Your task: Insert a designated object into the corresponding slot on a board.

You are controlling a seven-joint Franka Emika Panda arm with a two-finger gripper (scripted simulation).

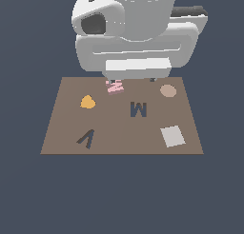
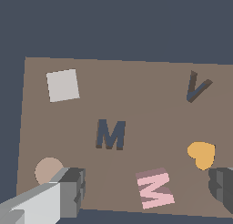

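From the exterior view we see most of the pink block [image 1: 115, 87]: the arm's big white body hangs over the far edge of the board [image 1: 62, 133] but only a fingertip partly covers the block's far end, so its M shape shows beneath the gripper [image 1: 132, 79]. The wrist view gives us the whole block [image 2: 155, 189], a pink M with paler streaks lying flat on the board [image 2: 150, 95] near one long edge. It sits between the two fingers, one grey finger [image 2: 73, 191] well to one side and the other dark one [image 2: 223, 189] well to the other. Neither touches it, so we take the gripper [image 2: 148, 191] as spread wide with nothing held.

Counting, we find one pink block, one M-shaped slot [image 2: 110, 134], one V-shaped cutout [image 2: 196, 86], one orange rounded piece [image 2: 202, 155], one tan disc [image 2: 48, 170] and one pale square tile [image 2: 63, 85]. The exterior view shows the same set: slot [image 1: 138, 109] near the board's middle, V cutout [image 1: 86, 139] toward the near edge on that view's left, orange piece [image 1: 87, 102], disc [image 1: 167, 91] near the far edge on that view's right, tile [image 1: 172, 136].

In the wrist view the block's letter reads turned roughly a quarter turn against the slot's letter, with its long axis running from the near long edge toward the board's middle. Block and slot lie near each other but apart, bare board between them.
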